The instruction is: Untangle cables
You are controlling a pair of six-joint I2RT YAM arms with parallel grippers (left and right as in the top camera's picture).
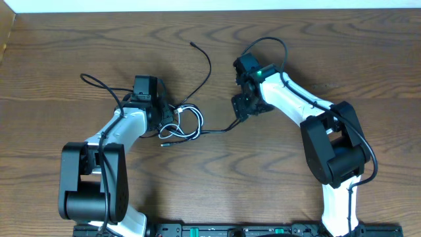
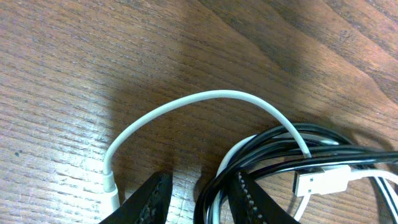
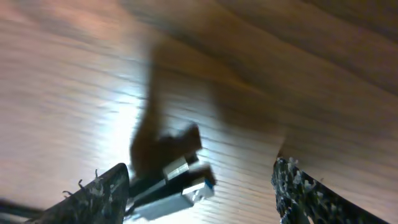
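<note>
Left side, overhead: left gripper [image 1: 164, 117] is low on the bench [image 1: 316, 39], at the left edge of the knot of cables [image 1: 184, 122].

Left wrist view: jaws partly apart, not clamped. A bundle of black cables [image 2: 273, 152] passes up through the gap, with bare bench showing between it and one finger [image 2: 152, 199]. White cable [image 2: 211, 94] arcs over the bench from beside that finger and dips into the black loops. A white flat plug [image 2: 320, 180] lies on top of them.

Centre: one black strand [image 1: 208, 66] curves away from the knot toward the far edge, its free end lying loose. Another black strand [image 1: 220, 130] runs right along the bench.

Right: right gripper [image 1: 240, 105] sits at that strand's end. The wrist view is blurred. Jaws are wide apart, and two metal-tipped plug ends [image 3: 186, 183] lie between them, close to one finger [image 3: 99, 193], not pinched.
</note>
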